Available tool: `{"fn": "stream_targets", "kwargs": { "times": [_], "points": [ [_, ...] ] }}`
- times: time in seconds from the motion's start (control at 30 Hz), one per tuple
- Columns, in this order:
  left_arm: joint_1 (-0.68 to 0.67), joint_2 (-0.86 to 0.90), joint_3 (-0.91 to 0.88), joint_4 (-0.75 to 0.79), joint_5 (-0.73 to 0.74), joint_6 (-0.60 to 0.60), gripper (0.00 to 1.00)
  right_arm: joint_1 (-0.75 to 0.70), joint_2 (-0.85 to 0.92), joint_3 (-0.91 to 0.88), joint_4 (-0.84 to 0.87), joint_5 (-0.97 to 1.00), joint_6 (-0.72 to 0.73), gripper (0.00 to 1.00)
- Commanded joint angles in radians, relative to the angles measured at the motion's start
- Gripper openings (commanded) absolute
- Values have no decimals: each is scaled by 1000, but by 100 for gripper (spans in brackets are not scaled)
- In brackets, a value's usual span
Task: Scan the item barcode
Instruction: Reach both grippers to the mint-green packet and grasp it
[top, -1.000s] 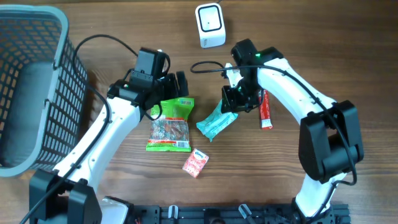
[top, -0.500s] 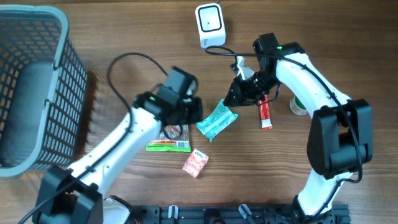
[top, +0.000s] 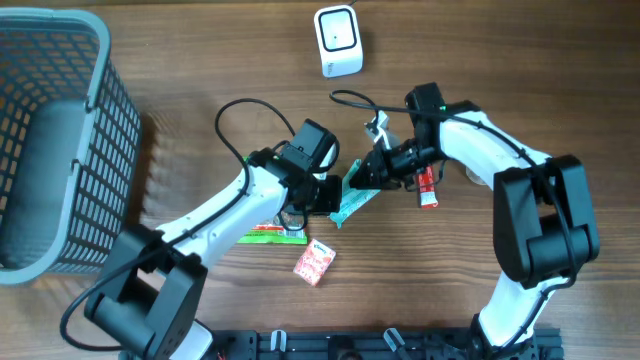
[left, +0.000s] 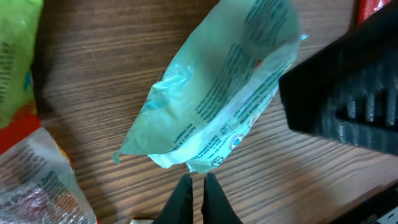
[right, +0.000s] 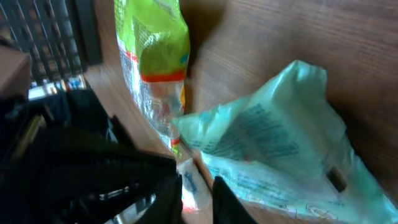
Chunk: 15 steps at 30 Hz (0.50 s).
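Teal pouch (top: 352, 200) lies flat near the middle of the bench (top: 520, 60), printed side up, well short of the scanner (top: 338, 40) at the far edge.

Left jaws: shut tight, tips at the pouch's lower seam. No film shows between them, so probably no hold.

Right jaws: narrowly apart, with nothing in the gap.

Risks:
1. Both arms crowd the one pouch from opposite sides. They could knock each other, or a two-way tug could tear or flip it.
2. The film is thin and slack. A seam-only pinch may slip on lifting, or the pouch may sag and fold its barcode away from the scanner.
3. Green snack bag (right: 155, 56) lies just beside and could get dragged along.
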Motion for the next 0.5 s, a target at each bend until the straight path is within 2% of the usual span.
{"fn": "stream_targets", "kwargs": {
  "times": [0.0,0.13,0.27,0.47],
  "points": [
    [3,11,-6,17,26,24,4,9,-13,-49,87,-41,99,15],
    [3,13,-6,31,26,23,4,40,-13,-76,140,-23,132,14],
    [3,27,-6,43,26,23,4,73,-13,-78,150,76,187,13],
    [3,77,-6,58,26,23,4,80,-13,-78,150,84,196,13]
  ]
}}
